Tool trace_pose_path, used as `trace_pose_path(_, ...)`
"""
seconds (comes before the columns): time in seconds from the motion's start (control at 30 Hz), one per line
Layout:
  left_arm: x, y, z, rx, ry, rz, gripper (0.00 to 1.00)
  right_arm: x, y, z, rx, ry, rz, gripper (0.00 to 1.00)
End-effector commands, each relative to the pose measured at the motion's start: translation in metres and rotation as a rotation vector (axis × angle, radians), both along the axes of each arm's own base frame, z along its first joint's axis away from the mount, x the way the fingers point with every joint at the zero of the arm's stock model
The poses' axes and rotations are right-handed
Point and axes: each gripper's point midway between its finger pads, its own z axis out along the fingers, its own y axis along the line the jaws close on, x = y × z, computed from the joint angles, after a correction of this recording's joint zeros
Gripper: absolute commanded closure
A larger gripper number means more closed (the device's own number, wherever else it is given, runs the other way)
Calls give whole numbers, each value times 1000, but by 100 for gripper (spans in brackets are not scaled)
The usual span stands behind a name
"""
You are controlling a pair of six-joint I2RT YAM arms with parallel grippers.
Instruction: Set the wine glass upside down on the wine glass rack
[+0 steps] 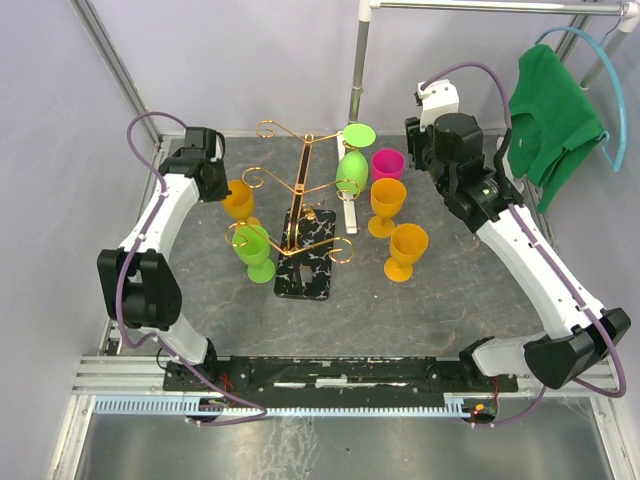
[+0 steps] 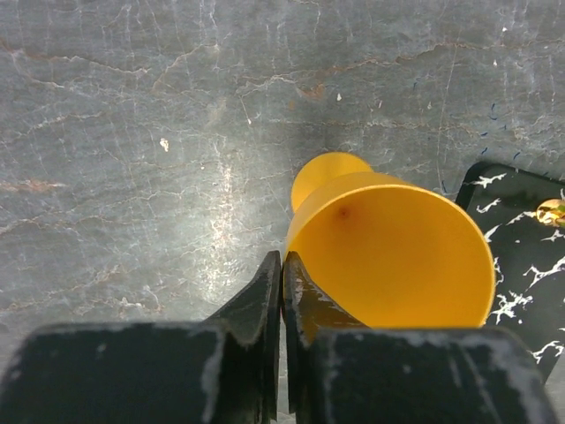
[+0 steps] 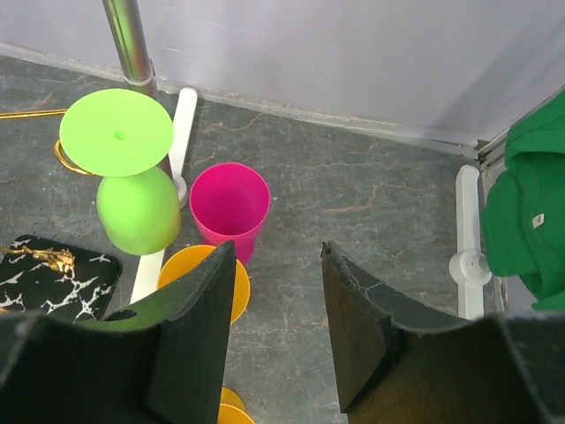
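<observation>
The gold wine glass rack (image 1: 300, 190) stands on its black marbled base (image 1: 308, 262) mid-table. A light green wine glass (image 1: 351, 170) hangs upside down on its right arm; it also shows in the right wrist view (image 3: 139, 208). A darker green glass (image 1: 253, 248) stands upright left of the base. An orange glass (image 1: 238, 199) stands by my left gripper (image 1: 212, 178). In the left wrist view this gripper (image 2: 282, 261) is shut on the rim of the orange glass (image 2: 397, 252). My right gripper (image 3: 278, 249) is open and empty, above the table right of the pink glass.
A pink glass (image 3: 229, 205) and two more orange glasses (image 1: 388, 203) (image 1: 407, 250) stand right of the rack. A white pole stand (image 1: 347, 205) with a metal pole (image 3: 126, 35) is behind them. A green cloth (image 1: 552, 115) hangs on a hanger at the back right.
</observation>
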Motion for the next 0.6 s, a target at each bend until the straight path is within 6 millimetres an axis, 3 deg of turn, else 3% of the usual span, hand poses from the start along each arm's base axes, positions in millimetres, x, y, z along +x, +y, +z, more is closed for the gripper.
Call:
trace_pose_path(0.0,20,8,23,27,-80,5,97,3,3,20,32,-60,12,48)
trace_pose_path(0.13,27,30,54,92,-136,57,97,5,12,25,79,-73,40,48)
trace_pose_path(0.23,33,55,90,172,-195,112,97,7,30,36,161,-81,104,47)
trace_pose_path(0.4,43,88,187,299,-409,202,97,12,64,51,288,-57,217,48)
trace_pose_path(0.57,40,78,285,299,-745,129,97,12,89,69,408,-39,303,49)
